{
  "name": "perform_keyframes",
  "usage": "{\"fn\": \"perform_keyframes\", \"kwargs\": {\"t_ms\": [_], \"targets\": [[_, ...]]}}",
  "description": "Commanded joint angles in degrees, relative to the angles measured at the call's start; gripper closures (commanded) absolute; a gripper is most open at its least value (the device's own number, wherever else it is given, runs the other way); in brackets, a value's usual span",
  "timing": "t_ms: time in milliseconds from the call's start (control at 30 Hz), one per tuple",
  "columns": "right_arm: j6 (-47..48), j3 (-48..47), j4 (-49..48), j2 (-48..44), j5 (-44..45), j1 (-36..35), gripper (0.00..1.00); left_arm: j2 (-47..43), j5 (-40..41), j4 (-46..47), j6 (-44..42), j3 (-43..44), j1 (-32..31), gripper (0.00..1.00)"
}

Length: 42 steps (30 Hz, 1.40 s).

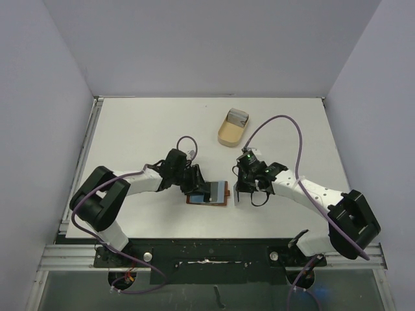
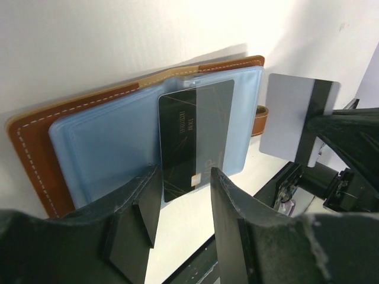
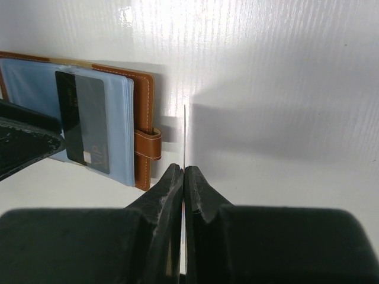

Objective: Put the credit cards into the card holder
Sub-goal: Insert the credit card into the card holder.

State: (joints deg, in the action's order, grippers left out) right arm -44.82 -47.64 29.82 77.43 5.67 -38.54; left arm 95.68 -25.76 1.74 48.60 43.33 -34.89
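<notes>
A white table top (image 1: 149, 129) is seen filling the middle of the top view. It is enclosed on three sides by plain pale grey walls: a back wall (image 1: 214, 45) across the top, a left wall (image 1: 39, 129) and a right wall (image 1: 389, 97). A metal rail (image 1: 84, 149) is set along the table's left edge, and a dark frame (image 1: 207, 259) along the bottom. Soft shadows are cast on the finely ribbed surface, and a bright glare (image 3: 142, 18) is shown at the upper centre of the right wrist view.

Brown white-stitched card holder (image 2: 29, 154), blue sleeves (image 2: 100, 154), black card (image 2: 189, 142), perhaps grey striped card (image 2: 287, 118)
</notes>
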Motion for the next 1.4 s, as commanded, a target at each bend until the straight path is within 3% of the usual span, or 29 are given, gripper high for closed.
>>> {"fn": "perform_keyframes", "kwargs": {"t_ms": [0, 833, 1167, 1367], "targets": [[1.1, -1.8, -1.4, 1.9, 0.9, 0.0, 1.00, 0.9, 0.1, 2.0, -1.8, 3.0, -0.9, 0.62], [-0.1, -1.7, -5.5, 6.7, -0.6, -4.1, 1.00, 4.0, -5.4, 12.4, 0.7, 6.5, -4.6, 0.62], [1.3, -4.3, 2.6, 0.4, 4.4, -2.8, 1.00, -5.4, 6.7, -3.4, -1.4, 7.8, -3.5, 0.61], [3.8, -5.8, 1.9, 0.7, 4.6, -1.1, 1.00, -3.4, 8.3, -4.6, -1.1, 7.8, -2.7, 0.58]]}}
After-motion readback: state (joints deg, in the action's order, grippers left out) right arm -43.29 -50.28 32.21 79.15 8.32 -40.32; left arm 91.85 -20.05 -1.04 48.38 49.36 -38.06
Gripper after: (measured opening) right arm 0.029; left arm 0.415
